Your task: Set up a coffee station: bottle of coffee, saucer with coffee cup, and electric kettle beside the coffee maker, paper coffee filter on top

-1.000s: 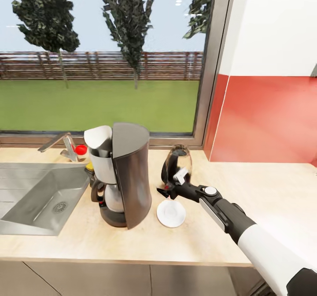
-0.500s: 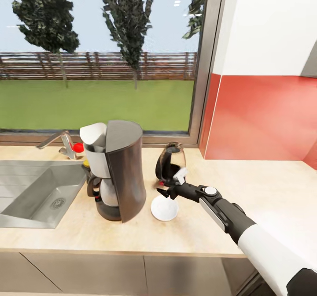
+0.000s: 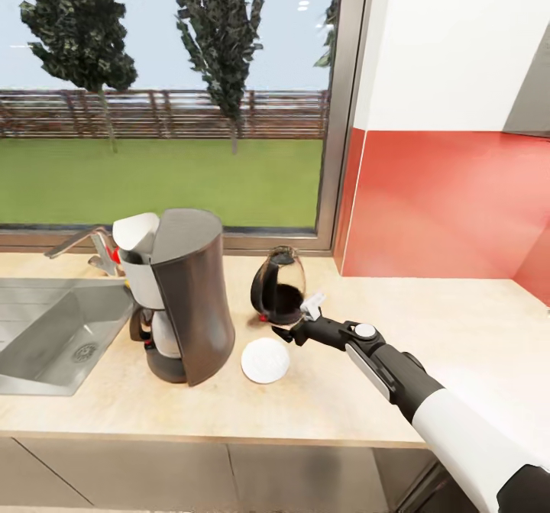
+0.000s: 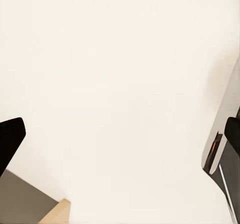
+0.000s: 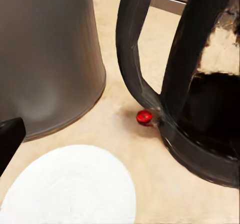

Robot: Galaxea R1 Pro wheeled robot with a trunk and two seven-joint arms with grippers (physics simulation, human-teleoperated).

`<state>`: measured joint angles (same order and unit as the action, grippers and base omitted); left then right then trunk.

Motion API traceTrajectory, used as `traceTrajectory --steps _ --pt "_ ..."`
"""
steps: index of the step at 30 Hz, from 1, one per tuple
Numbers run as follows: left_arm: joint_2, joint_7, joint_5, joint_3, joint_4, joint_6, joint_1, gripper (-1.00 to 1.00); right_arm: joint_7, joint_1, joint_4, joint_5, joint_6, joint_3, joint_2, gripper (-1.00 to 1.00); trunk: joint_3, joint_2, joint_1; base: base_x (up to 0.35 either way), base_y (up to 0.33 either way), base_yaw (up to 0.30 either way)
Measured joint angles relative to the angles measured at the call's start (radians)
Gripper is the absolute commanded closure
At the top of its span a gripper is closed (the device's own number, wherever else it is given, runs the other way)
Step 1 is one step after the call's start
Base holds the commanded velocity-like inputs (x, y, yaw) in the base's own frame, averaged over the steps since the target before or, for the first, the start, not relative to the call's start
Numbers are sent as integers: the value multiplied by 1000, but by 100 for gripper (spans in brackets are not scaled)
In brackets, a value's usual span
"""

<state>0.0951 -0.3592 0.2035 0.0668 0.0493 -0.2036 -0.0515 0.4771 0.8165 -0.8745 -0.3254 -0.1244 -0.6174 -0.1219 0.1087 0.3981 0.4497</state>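
Hovering empty and parted, the right end effector is sitting just beside the electric kettle. Risk: swinging wide could be knocking the kettle over or skidding the saucer at seven o'clock. The coffee maker is crowding nine o'clock on the worktop, sink beyond.
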Motion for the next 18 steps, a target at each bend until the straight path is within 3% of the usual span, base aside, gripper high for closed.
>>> traceTrajectory --steps 11,18 --pt "0 0 0 1 2 -2 0 -100 0 0 0 0 0 0 0 -100 0 0 0 -243 -162 0" --pt "3 0 1 0 25 -2 0 -100 0 0 0 0 0 -1 0 -100 0 0 0 -322 -35 0"
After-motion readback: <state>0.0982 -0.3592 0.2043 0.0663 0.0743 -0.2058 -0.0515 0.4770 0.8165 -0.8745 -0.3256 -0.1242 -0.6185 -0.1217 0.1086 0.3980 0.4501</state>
